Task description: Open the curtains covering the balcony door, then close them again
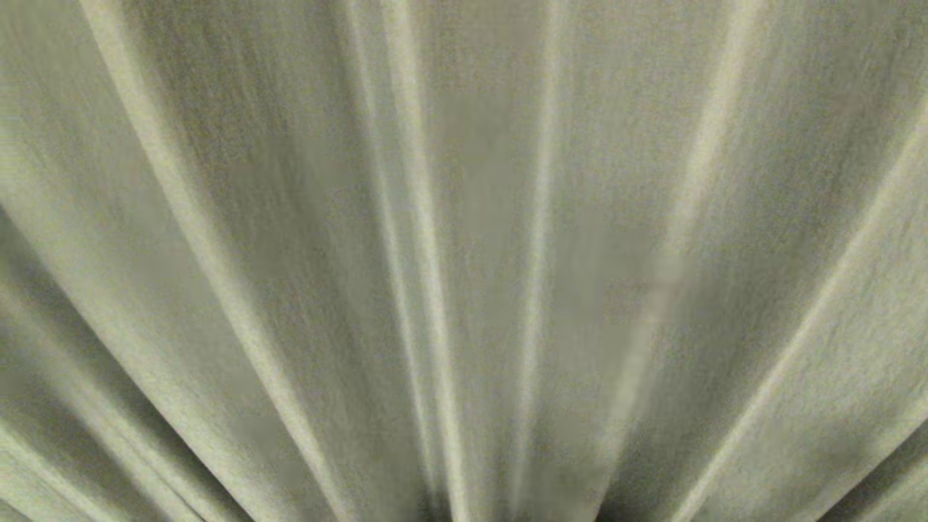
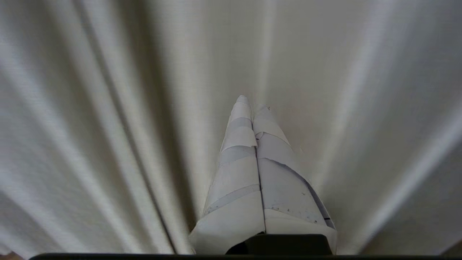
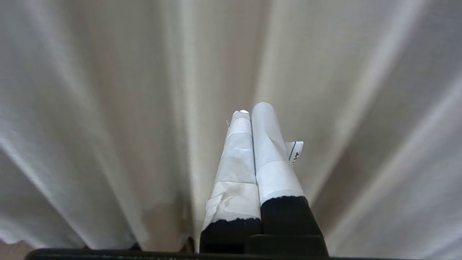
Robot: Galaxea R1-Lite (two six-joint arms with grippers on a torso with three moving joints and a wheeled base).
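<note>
Left gripper [image 2: 252, 103], tape-wrapped fingers being held pressed together on nothing, right gripper [image 3: 251, 108] likewise being kept closed and empty, curtains [image 1: 464, 239] being shown just beyond both, cream pleats filling every view, balcony door being hidden.

left claw [image 2: 252, 103]: fingers pressed together, empty | right claw [image 3: 252, 110]: fingers pressed together, empty

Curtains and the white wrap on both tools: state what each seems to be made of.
The curtains: woven cloth, matte cream-beige, most likely; a fine grainy weave shows and it hangs in long soft pleats. The wrap on the left tool and the right tool: seemingly paper or masking tape, matte white; overlapping bands, wrinkles and a loose torn flap show. Under it, the right tool's fingers look black.
</note>
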